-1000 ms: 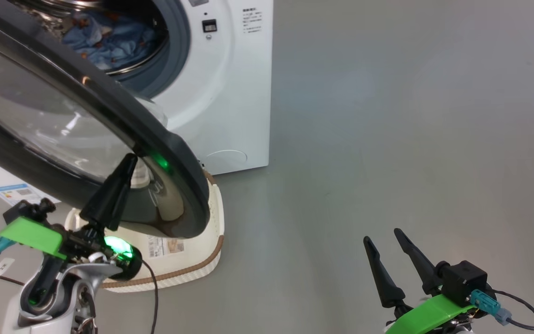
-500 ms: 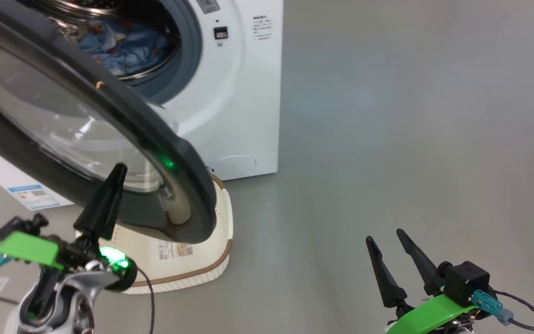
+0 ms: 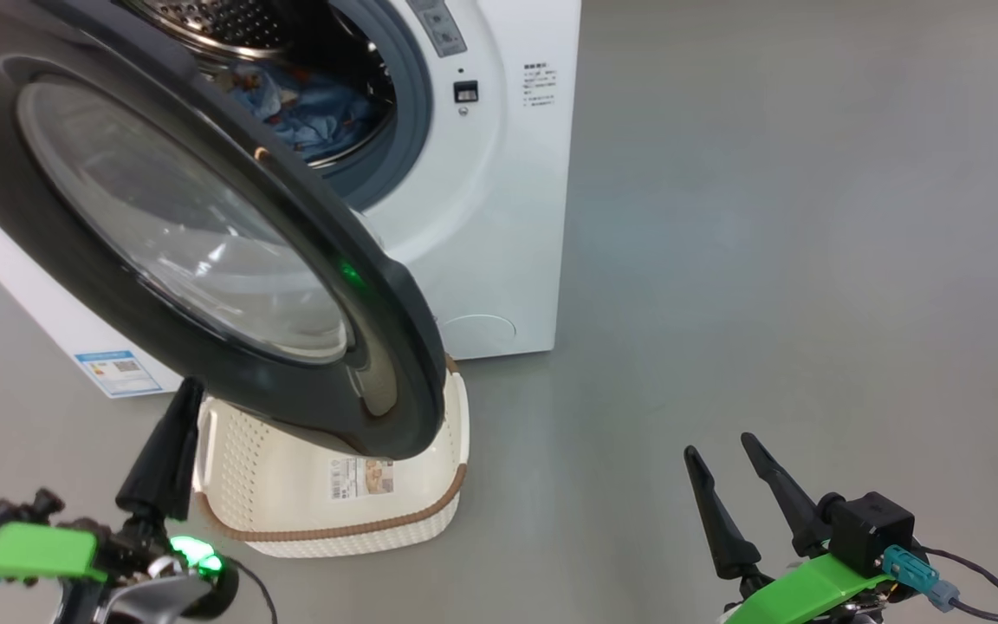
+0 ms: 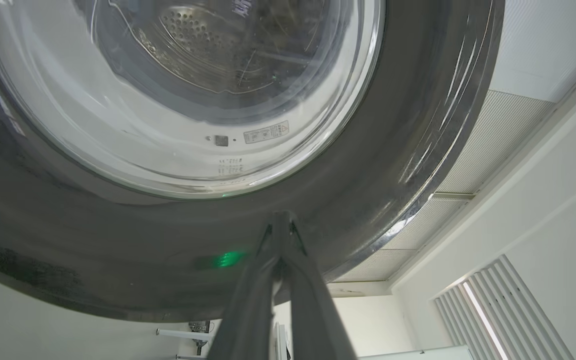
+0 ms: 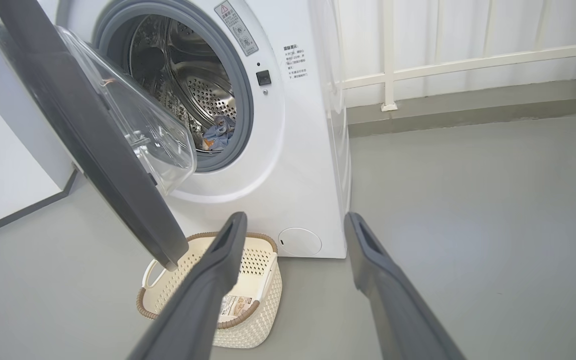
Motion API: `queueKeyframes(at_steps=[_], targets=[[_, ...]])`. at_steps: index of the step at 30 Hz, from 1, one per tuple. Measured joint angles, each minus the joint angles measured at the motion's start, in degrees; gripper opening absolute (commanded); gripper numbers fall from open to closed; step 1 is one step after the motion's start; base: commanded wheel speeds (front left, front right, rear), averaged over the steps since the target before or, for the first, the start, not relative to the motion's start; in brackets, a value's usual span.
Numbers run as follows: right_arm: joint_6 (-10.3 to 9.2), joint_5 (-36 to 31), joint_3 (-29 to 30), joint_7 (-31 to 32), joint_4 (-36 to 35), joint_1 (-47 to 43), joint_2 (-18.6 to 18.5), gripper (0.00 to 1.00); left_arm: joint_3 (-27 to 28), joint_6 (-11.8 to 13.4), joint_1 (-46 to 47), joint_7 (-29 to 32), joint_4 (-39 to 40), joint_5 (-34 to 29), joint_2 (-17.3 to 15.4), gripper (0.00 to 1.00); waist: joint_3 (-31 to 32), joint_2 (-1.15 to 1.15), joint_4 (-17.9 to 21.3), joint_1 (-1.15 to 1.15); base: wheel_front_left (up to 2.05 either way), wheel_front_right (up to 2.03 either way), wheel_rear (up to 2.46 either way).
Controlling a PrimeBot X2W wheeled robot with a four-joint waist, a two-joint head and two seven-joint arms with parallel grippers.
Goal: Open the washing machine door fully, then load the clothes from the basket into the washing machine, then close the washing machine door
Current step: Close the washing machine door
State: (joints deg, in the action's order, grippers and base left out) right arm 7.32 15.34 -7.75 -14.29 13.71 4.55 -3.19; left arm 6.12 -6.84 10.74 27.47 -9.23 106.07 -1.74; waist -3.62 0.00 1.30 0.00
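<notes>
Floor [image 3: 767, 260]: grey, smooth; white railing [image 5: 468, 62] running along back wall.
Left gripper [image 3: 190, 386]: fingers pressing together, holding nothing, pointing up just under door rim.
Washing machine door [image 3: 378, 303]: glossy black, bulging clear window, hanging partly open over basket [image 3: 291, 511].
Basket: cream, perforated, brown-rimmed, sitting on floor before white washing machine [image 3: 499, 217].
Clothes [image 3: 317, 113]: blue, lying inside drum.
Right gripper [image 3: 717, 445]: fingers standing apart, holding nothing.

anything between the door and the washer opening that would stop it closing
Nothing visible does. The clothes lie inside the drum; the basket sits on the floor below the washing machine door.
</notes>
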Motion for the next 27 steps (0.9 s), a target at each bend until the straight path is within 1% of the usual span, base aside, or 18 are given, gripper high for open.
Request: queueKeyframes(at_steps=[8, 9, 10, 11, 12, 13, 14, 19, 22, 23, 24, 27], targets=[[0.0, 1.5, 0.2, 0.0, 0.1, -1.3, 0.1, 1.0, -0.8, 0.0, -5.7, -5.4, 3.3, 1.1, 0.0, 0.0, 1.4, 0.0, -1.6, 0.0, 0.0, 0.0, 0.0], [0.0, 1.5, 0.2, 0.0, 0.1, -1.3, 0.1, 1.0, -0.8, 0.0, -6.3, -6.2, 3.6, 1.1, 0.0, 0.06, 1.5, 0.0, -1.8, 0.0, 0.0, 0.0, 0.0], [0.0, 1.5, 0.2, 0.0, 0.1, -1.3, 0.1, 1.0, -0.8, 0.0, -7.0, -7.0, 4.0, 1.1, -0.1, 0.18, 1.7, 0.0, -2.0, 0.0, 0.0, 0.0, 0.0], [0.0, 1.5, 0.2, 0.0, 0.1, -1.3, 0.1, 1.0, -0.8, 0.0, -7.5, -7.7, 4.3, 1.1, -0.1, 0.35, 1.8, 0.0, -2.2, 0.0, 0.0, 0.0, 0.0], [0.0, 1.5, 0.2, 0.0, 0.1, -1.3, 0.1, 1.0, -0.9, 0.0, -8.1, -8.4, 4.6, 1.1, -0.1, 0.61, 1.9, 0.0, -2.4, 0.0, 0.0, 0.0, 0.0], [0.0, 1.5, 0.1, 0.0, 0.0, -1.3, 0.1, 1.0, -0.9, 0.0, -8.5, -9.2, 4.9, 1.1, -0.1, 0.61, 2.0, 0.0, -2.6, 0.0, 0.0, 0.0, 0.0], [0.0, 1.5, 0.1, 0.0, 0.0, -1.3, 0.1, 1.0, -1.0, 0.0, -9.1, -9.8, 5.1, 1.3, -0.1, 1.0, 2.1, 0.0, -2.8, 0.0, 0.0, 0.0, 0.0], [0.01, 2.0, 0.0, 0.0, 0.0, -1.3, 0.1, 1.0, -1.7, 0.0, -11.0, -12.0, 5.4, 0.9, -0.1, 1.0, 2.4, 0.0, -3.4, 0.0, 0.0, 0.0, 0.0], [0.0, 2.0, -0.2, 0.0, 0.0, -1.3, 0.1, 1.0, -1.1, 0.0, -11.5, -14.3, 5.9, -1.8, -0.1, 1.0, 2.7, 0.0, -3.5, 0.0, 0.0, 0.0, 0.0], [0.01, 2.0, -0.2, 0.0, 0.0, -1.3, 0.1, 1.0, -0.8, 0.0, -11.6, -15.2, 6.4, -3.8, -0.1, 1.0, 2.8, 0.0, -3.5, 0.0, 0.0, 0.0, 0.0], [0.0, 2.1, -0.3, 0.0, 0.0, -1.4, 0.1, 1.0, -0.2, 0.0, -11.6, -17.6, 7.9, -8.4, -0.1, 1.0, 2.9, 0.0, -3.5, 0.0, 0.0, 0.0, 0.0], [0.0, 2.1, -0.3, 0.0, 0.0, -1.4, 0.1, 1.0, 0.0, 0.0, -11.6, -21.8, 10.4, -15.5, -0.1, 1.0, 3.0, 0.0, -3.5, 0.0, 0.0, 0.0, 0.0]])
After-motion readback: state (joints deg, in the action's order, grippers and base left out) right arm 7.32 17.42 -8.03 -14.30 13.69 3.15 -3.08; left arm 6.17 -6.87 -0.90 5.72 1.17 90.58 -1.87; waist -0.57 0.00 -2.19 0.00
